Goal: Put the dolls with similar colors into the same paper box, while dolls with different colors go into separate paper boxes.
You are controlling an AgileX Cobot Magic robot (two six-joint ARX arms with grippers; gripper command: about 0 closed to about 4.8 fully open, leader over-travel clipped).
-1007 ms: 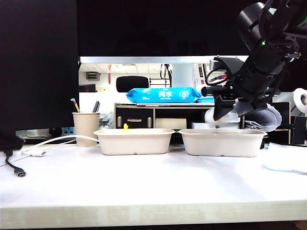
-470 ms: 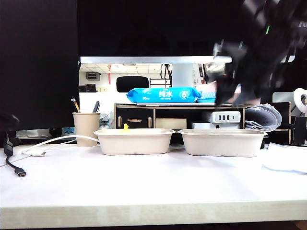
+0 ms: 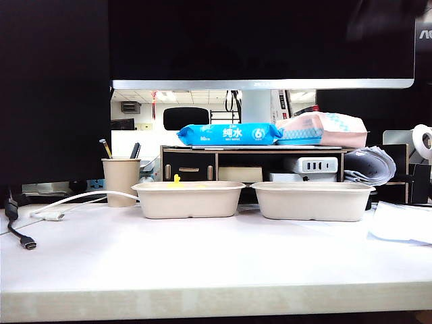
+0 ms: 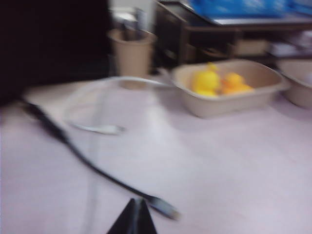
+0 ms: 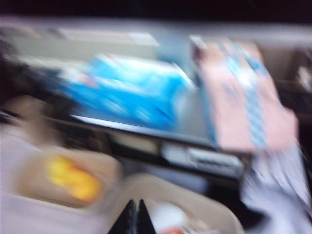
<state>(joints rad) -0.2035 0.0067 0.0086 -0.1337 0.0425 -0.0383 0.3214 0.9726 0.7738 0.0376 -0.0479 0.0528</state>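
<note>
Looking across the table [image 3: 202, 263] from the exterior view, I see only my right gripper there, a dark blur at the top right. Two paper boxes sit side by side near the back: the left paper box [image 3: 189, 199] and the right paper box [image 3: 312, 201], close but apart. A small yellow duck head [image 3: 177, 179] pokes over the far rim of the left one. A beige pen cup [image 3: 121, 181] stands just left of that box, with a white cable [image 3: 81, 199] curving past it and a black cable [image 3: 19, 236] lying near the left edge. Behind, a blue wipes pack [image 3: 229, 133] and a pink pack [image 3: 322, 129] rest on a dark shelf [image 3: 250, 152].

From my left wrist view, blurred, my left gripper [image 4: 133, 220] hangs over the bare tabletop, its two dark tips pressed together into one point. Ahead, the two yellow ducks [image 4: 219, 83] lie next to each other inside the left paper box [image 4: 229, 100]; the black cable [image 4: 87, 161] runs beneath me.

From my right wrist view, heavily smeared, my right gripper [image 5: 133, 219] shows its tips likewise together, holding nothing. Past them is the right paper box [image 5: 195, 204] with a whitish blob [image 5: 165, 214] and an orange touch inside; I cannot tell which dolls those are. The ducks [image 5: 73, 180] show as a yellow smear in the other box.
</note>
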